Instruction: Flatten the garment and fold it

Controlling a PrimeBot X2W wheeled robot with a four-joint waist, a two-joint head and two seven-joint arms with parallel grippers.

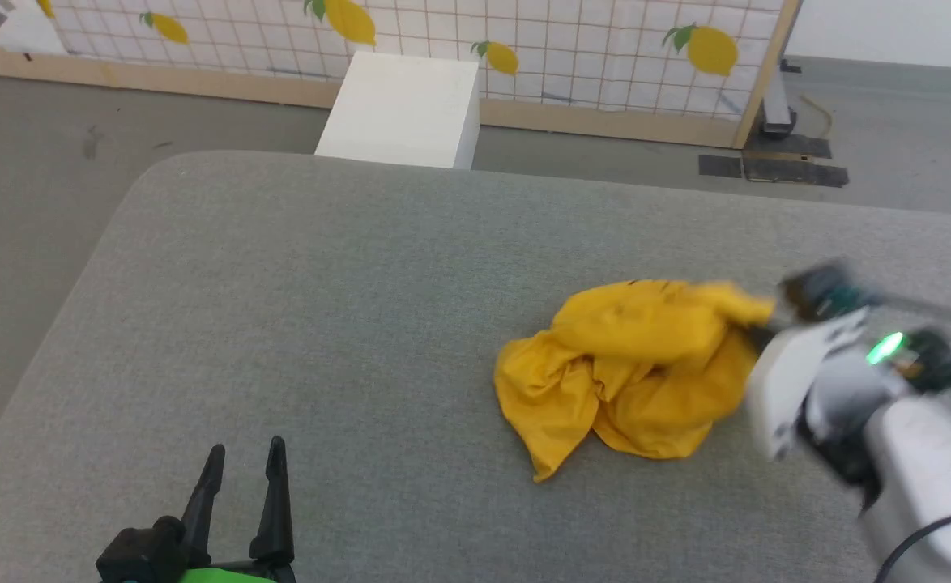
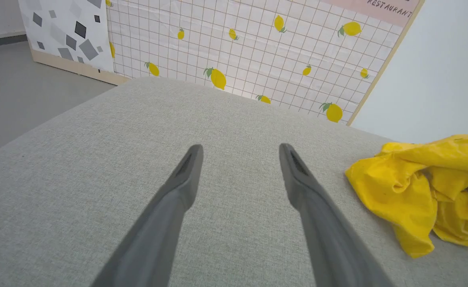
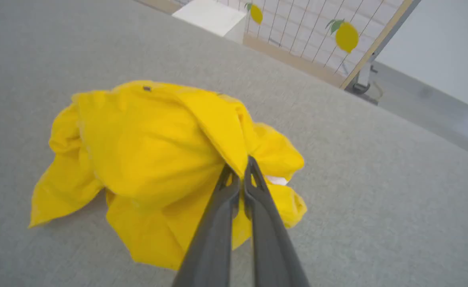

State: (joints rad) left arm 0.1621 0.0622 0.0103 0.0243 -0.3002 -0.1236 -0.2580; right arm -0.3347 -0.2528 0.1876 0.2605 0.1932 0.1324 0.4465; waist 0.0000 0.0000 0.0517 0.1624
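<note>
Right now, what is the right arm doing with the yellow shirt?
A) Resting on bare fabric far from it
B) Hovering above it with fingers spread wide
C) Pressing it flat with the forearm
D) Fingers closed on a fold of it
D: in the right wrist view the right gripper has its fingers pinched together on a raised fold of the yellow shirt, which lies crumpled on the grey surface.

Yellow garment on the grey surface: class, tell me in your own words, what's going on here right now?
The robot's right gripper is shut on a fold of the yellow garment, which lies in a crumpled heap on the grey fabric surface. The left gripper is open over bare surface, apart from the cloth. Nothing is flattened or folded yet.
</note>
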